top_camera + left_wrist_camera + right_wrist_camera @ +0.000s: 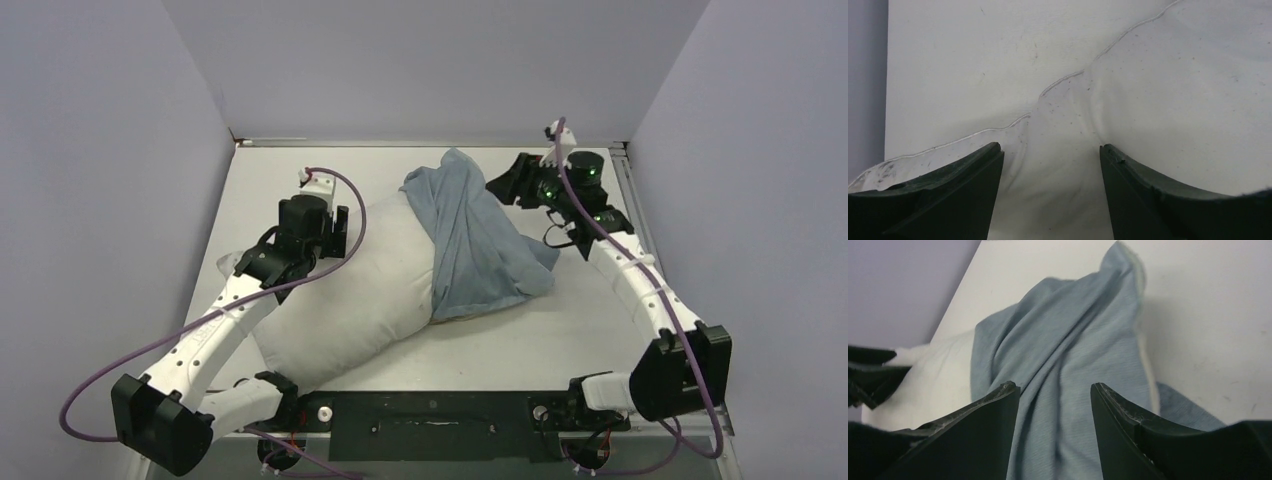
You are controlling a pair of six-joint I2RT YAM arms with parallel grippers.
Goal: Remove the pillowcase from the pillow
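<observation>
The off-white pillow (350, 290) lies slantwise across the table, its bare end toward the near left. The dusty-blue pillowcase (480, 240) covers only its far right end, bunched in folds, with a peak standing up at the back. My left gripper (340, 232) is over the pillow's far left edge, open, with creased pillow cloth (1173, 90) below and between its fingers (973, 175). My right gripper (500, 185) sits just right of the pillowcase's peak, open, with blue folds (1073, 340) showing in the gap between its fingers (1118, 410). Neither gripper holds anything.
Lavender walls close in the white table (560, 340) on the left, back and right. A black mounting bar (430, 410) runs along the near edge between the arm bases. Purple cables (150, 350) loop off both arms. Bare tabletop (973, 65) lies past the pillow's seam.
</observation>
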